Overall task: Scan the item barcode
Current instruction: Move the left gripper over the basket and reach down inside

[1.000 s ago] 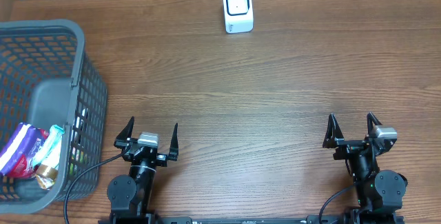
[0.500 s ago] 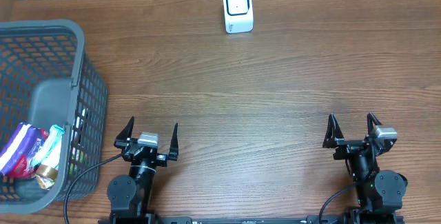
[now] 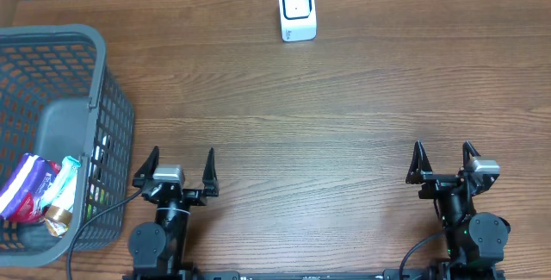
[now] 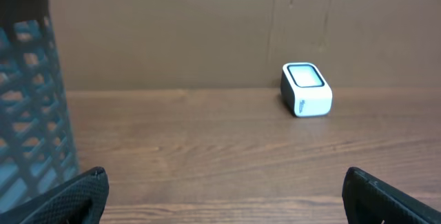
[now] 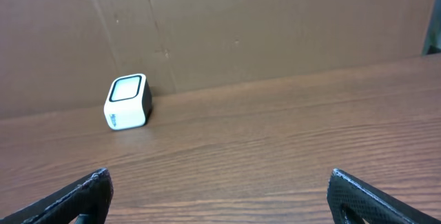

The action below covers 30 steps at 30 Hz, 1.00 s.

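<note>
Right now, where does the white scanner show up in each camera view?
Overhead: the scanner sits at top centre of the picture.
Left wrist: right of centre, at mid-height.
Right wrist: left of centre, at mid-height.
Shared landmark: the cardboard wall just behind it.

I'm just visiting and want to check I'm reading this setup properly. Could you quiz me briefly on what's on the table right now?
1. True or false: the left gripper is holding a snack packet.
2. Where does the white scanner stand? A) inside the basket B) at the far edge of the table, near the middle C) at the near right corner
3. Fill in: the snack packets lie inside the grey ____.
Key: 1 false, it is open and empty; 2 B; 3 basket.
</note>
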Available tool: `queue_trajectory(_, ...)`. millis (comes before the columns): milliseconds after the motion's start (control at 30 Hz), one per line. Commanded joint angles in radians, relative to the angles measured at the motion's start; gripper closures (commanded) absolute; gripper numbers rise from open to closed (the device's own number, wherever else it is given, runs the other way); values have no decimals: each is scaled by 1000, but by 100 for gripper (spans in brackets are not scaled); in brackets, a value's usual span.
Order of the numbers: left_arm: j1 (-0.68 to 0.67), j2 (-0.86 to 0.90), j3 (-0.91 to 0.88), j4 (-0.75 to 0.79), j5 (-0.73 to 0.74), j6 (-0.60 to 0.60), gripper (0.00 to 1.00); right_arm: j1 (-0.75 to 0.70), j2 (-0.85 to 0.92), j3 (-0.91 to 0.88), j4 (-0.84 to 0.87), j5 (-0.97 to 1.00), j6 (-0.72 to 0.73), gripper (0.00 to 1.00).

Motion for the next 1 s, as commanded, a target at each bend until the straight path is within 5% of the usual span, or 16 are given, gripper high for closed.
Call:
queue_trajectory(0,-4,54,112,-23,-41,-28,0,4,-8,80,-31,-6,-4,0)
queue_trajectory(333,-5,520,504,-117,11,-32,0,4,40,304,-210,-6,-53,0)
queue_trajectory(700,-5,1010,1279,-700,57,-31,0,4,417,712,-470,-22,-53,0)
queue_trajectory(967,-4,1221,1656,-1003,50,45,0,4,732,1032,-724,-109,-53,0)
